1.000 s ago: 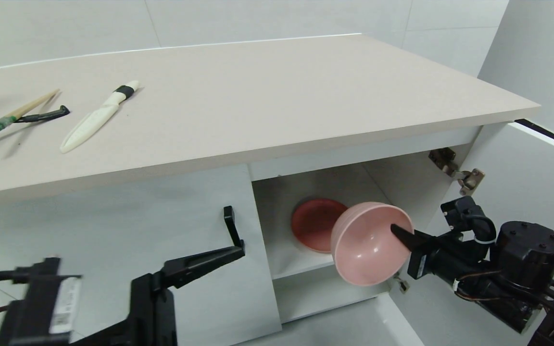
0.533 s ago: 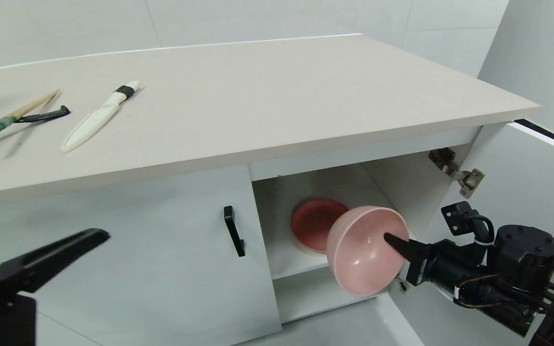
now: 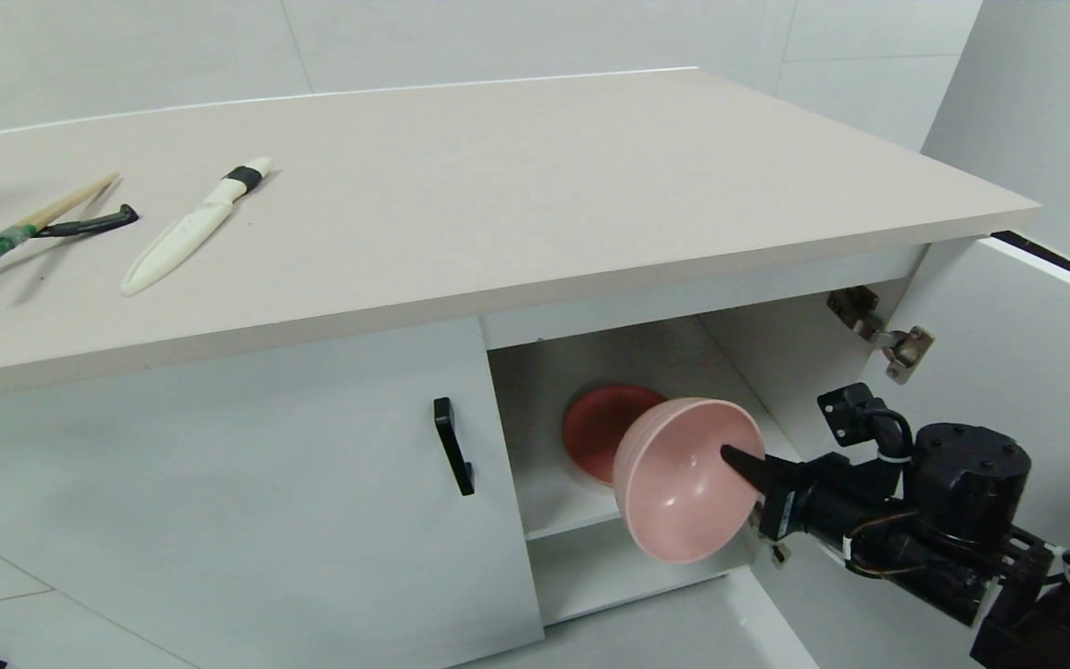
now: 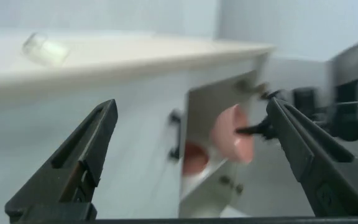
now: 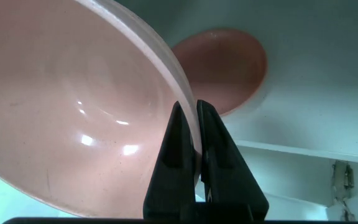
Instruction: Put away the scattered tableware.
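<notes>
— Which step is this?

— Stowing the pink bowl (image 3: 674,483). My right pincer (image 3: 739,462) is clamped tight on its rim, one finger inside and one outside. The bowl hangs tipped on its side at the mouth of the open cabinet (image 3: 609,358), just in front of the red plate (image 3: 602,427) resting on the shelf (image 3: 549,497).

— And your other arm?

— My left pincer (image 4: 191,106) is spread wide with nothing in it (it faces the cabinet from well off).

— What does the next move need?

— As I judge it, I carry the bowl in over the shelf, turn it base-down, settle it on or beside the plate, and only then let go. The rim must clear the cabinet's front edge. The knife (image 3: 191,228) and chopsticks (image 3: 24,228) lie on the table (image 3: 498,186), not yet put away.
</notes>
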Available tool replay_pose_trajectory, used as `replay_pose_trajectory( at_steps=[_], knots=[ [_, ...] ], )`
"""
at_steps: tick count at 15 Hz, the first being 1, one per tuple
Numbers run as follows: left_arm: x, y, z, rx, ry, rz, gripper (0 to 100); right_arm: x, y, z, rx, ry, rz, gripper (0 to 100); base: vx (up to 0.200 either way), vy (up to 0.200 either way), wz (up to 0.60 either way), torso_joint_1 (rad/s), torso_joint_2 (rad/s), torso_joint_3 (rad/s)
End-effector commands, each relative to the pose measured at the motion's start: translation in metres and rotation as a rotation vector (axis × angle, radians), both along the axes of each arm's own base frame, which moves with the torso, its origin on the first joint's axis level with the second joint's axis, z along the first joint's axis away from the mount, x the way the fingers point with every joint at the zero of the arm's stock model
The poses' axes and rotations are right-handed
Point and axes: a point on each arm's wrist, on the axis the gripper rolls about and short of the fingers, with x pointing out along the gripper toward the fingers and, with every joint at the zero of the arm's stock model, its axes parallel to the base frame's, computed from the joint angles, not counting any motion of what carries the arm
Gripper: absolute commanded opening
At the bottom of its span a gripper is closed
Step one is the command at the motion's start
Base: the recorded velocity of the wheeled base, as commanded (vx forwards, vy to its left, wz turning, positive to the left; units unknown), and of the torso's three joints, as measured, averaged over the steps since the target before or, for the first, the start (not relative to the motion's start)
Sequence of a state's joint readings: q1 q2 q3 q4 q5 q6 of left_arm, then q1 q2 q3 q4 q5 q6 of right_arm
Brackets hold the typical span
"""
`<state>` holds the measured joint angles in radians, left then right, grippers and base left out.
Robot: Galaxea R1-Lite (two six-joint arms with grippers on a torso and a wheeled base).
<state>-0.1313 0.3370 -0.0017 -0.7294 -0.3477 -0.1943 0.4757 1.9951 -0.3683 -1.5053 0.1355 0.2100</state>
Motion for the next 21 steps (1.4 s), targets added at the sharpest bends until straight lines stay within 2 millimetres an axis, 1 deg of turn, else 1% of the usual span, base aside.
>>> replay_pose_trajectory(
  at_steps=[1, 2, 4, 5, 8, 9, 12, 13, 14, 15, 17, 19, 21],
  knots=[
    [-0.018, 0.002, -0.015, -0.032, -0.029, 0.119, 100, 0.021, 0.008, 0.01, -0.008, -0.027, -0.006, 0, 0.0, 0.0, 0.0, 0.0, 0.0, 0.0],
    [-0.018, 0.002, -0.021, -0.037, 0.018, 0.146, 100, 0.028, 0.011, 0.013, -0.019, -0.017, -0.009, 0, 0.0, 0.0, 0.0, 0.0, 0.0, 0.0],
    [-0.015, 0.003, -0.031, -0.049, 0.121, 0.208, 100, 0.035, 0.016, 0.015, -0.03, -0.015, -0.007, 0, 0.0, 0.0, 0.0, 0.0, 0.0, 0.0],
    [-0.015, 0.004, -0.041, -0.041, 0.201, 0.235, 100, 0.042, 0.019, 0.014, -0.059, -0.02, -0.01, 0, 0.0, 0.0, 0.0, 0.0, 0.0, 0.0],
    [-0.021, 0.004, -0.067, 0.055, 0.309, 0.282, 100, 0.055, 0.023, 0.009, -0.082, 0.005, -0.016, 0, 0.0, 0.0, 0.0, 0.0, 0.0, 0.0],
    [-0.023, 0.003, -0.071, 0.078, 0.313, 0.297, 100, 0.059, 0.024, 0.006, -0.087, 0.014, -0.019, 0, 0.0, 0.0, 0.0, 0.0, 0.0, 0.0],
    [-0.022, 0.004, -0.07, 0.126, 0.288, 0.345, 100, 0.067, 0.028, 0.003, -0.104, 0.037, -0.036, 0, 0.0, 0.0, 0.0, 0.0, 0.0, 0.0],
    [-0.022, 0.006, -0.071, 0.183, 0.282, 0.471, 100, 0.069, 0.029, 0.002, -0.105, 0.038, -0.037, 0, 0.0, 0.0, 0.0, 0.0, 0.0, 0.0],
    [-0.022, 0.008, -0.072, 0.206, 0.291, 0.55, 100, 0.07, 0.026, 0.002, -0.105, 0.039, -0.045, 0, 0.0, 0.0, 0.0, 0.0, 0.0, 0.0],
    [-0.022, 0.008, -0.076, 0.224, 0.322, 0.54, 100, 0.07, 0.026, 0.001, -0.107, 0.039, -0.046, 0, 0.0, 0.0, 0.0, 0.0, 0.0, 0.0],
    [-0.022, 0.008, -0.076, 0.226, 0.327, 0.529, 100, 0.071, 0.025, 0.002, -0.109, 0.037, -0.049, 0, 0.0, 0.0, 0.0, 0.0, 0.0, 0.0],
    [-0.022, 0.008, -0.076, 0.216, 0.33, 0.527, 100, 0.075, 0.02, -0.005, -0.132, 0.044, -0.062, 0, 0.0, 0.0, 0.0, 0.0, 0.0, 0.0],
    [-0.022, 0.008, -0.076, 0.215, 0.33, 0.524, 100, 0.079, 0.02, -0.007, -0.136, 0.049, -0.066, 0, 0.0, 0.0, 0.0, 0.0, 0.0, 0.0]
  ],
)
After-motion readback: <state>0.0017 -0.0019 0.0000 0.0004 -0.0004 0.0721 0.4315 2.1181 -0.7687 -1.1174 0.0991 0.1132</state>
